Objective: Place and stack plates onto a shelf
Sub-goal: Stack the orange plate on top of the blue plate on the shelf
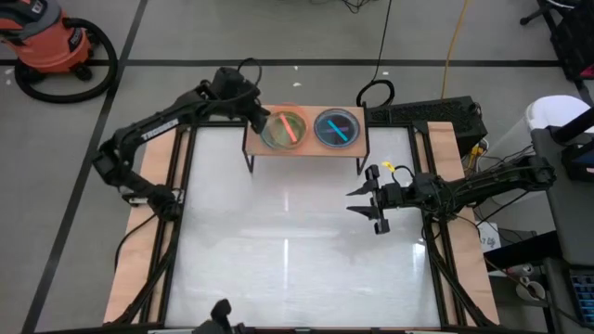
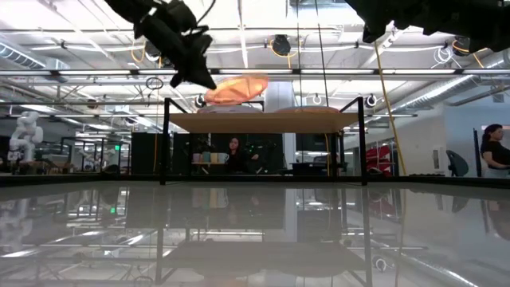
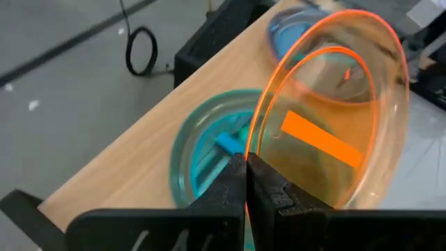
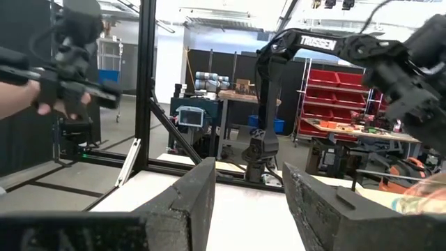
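I have the left gripper up at the top centre of the high view, over the left end of the shelf. Its fingers are clamped together on the rim of an orange plate, which I see tilted steeply in the left wrist view, an orange stripe showing through it. In the low view that orange plate hangs slanted just above the shelf board, left of centre, with the left gripper gripping its edge from the upper left.

Under the tilted plate, a stack sits on the left half of the shelf; its top plate looks green in the left wrist view, with a blue stripe visible through it. On the right half of the shelf lies a blue plate stack, just beside the first, carrying a light blue stripe across the middle. I cannot count how many plates are in either stack.

The right gripper hovers over the white worktop right of centre in the high view, well apart from the shelf, its fingers spread apart and holding nothing.

In the low view, people sit in the room beyond, one at far right.
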`<state>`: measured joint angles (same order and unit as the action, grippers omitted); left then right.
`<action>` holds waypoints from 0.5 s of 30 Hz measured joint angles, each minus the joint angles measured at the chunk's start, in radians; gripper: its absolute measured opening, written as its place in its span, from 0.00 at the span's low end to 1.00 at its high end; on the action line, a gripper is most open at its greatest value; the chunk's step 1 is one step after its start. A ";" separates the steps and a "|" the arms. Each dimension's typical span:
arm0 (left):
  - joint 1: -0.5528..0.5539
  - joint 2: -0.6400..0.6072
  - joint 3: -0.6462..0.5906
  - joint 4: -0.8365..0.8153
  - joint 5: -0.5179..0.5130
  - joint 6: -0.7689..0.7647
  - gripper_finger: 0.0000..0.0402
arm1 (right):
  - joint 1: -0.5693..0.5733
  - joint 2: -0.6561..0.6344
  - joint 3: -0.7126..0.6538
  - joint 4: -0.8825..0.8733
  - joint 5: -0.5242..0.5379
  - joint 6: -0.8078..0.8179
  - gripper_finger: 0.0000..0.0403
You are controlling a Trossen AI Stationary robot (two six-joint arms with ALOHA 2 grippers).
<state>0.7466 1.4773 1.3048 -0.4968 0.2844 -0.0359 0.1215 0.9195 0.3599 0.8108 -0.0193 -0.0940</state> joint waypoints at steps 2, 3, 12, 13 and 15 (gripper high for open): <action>0.018 0.024 0.000 -0.001 0.005 -0.013 0.00 | 0.000 0.000 0.000 0.000 0.000 0.000 0.37; 0.024 0.031 0.000 -0.001 0.005 -0.022 0.00 | 0.000 0.000 0.000 0.000 0.000 0.000 0.37; 0.027 0.034 0.000 0.002 -0.005 -0.012 0.22 | 0.000 0.000 0.000 -0.001 0.000 0.003 0.37; 0.027 0.033 0.000 0.002 -0.009 -0.012 0.25 | 0.000 0.000 0.000 -0.001 0.000 0.003 0.37; 0.027 0.029 0.000 -0.002 -0.013 -0.013 0.30 | 0.000 0.000 0.000 -0.002 0.000 0.008 0.37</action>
<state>0.7734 1.5063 1.3045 -0.4986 0.2714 -0.0487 0.1215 0.9195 0.3599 0.8092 -0.0189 -0.0863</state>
